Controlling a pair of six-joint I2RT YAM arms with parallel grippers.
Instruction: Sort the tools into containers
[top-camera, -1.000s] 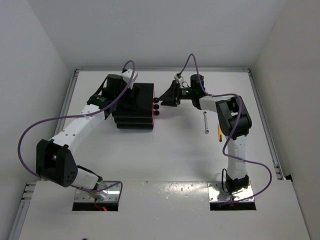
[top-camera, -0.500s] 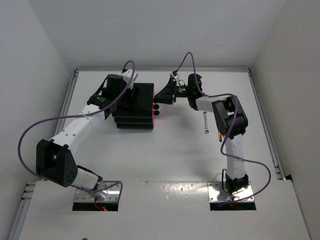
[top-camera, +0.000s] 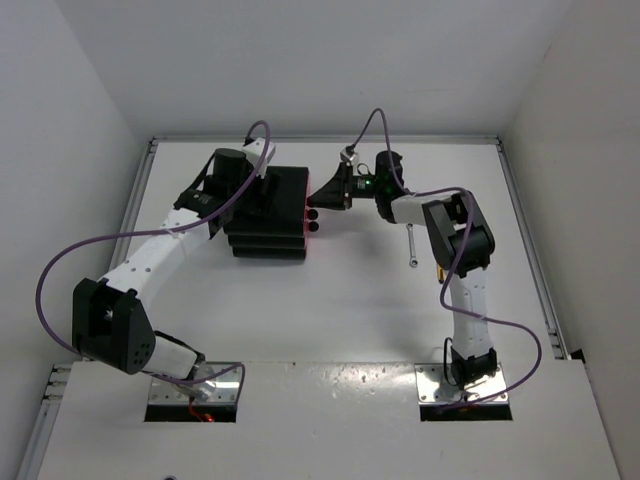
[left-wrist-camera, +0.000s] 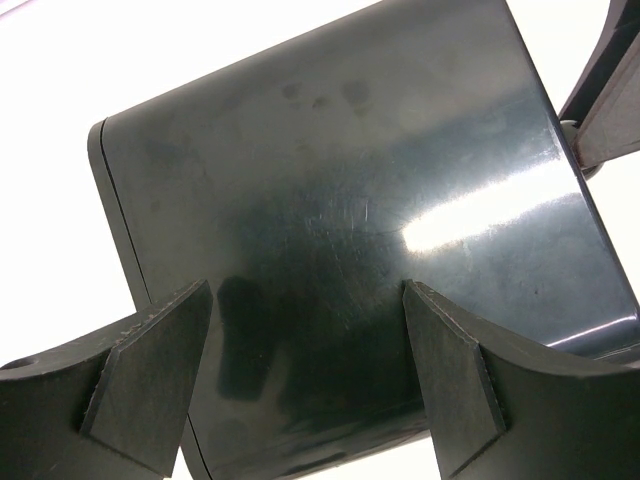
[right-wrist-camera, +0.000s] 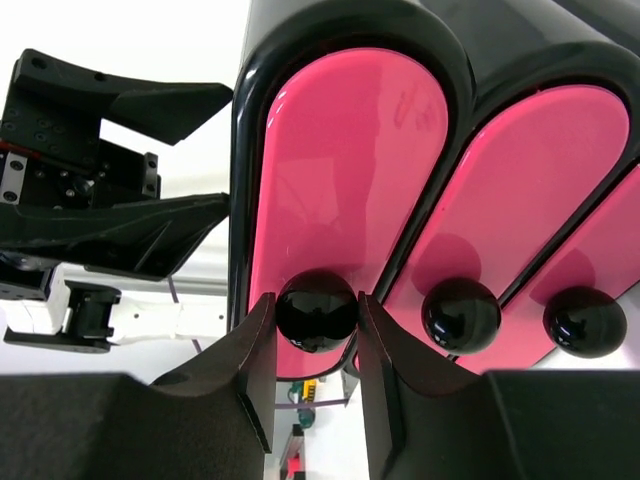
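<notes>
Pink drawer fronts fill my right wrist view, and my right pincer is clamped on the black knob of the one at the left end of the row, a finger pressed to each side of the ball. That drawer sits flush in the black unit, and the other two drawers look flush too, so I judge the step in hand to be opening the first container, with no tool sorted yet. My left pincer hangs with its fingers apart over the unit's glossy flat face; I cannot tell whether they touch it, though the pose reads to me as a brace. From above, the wrench lies on the table to the right of the unit, well apart from the knobs, and a bit of the yellow cutter shows just past my right forearm. I cannot find the scissors or the blue tool in any view. Next, as I see it, comes a straight pull along the drawer's slide, away from the unit, with the grip kept firm since a round knob can slip out. The left should bear on the unit so it does not drag across the table.
</notes>
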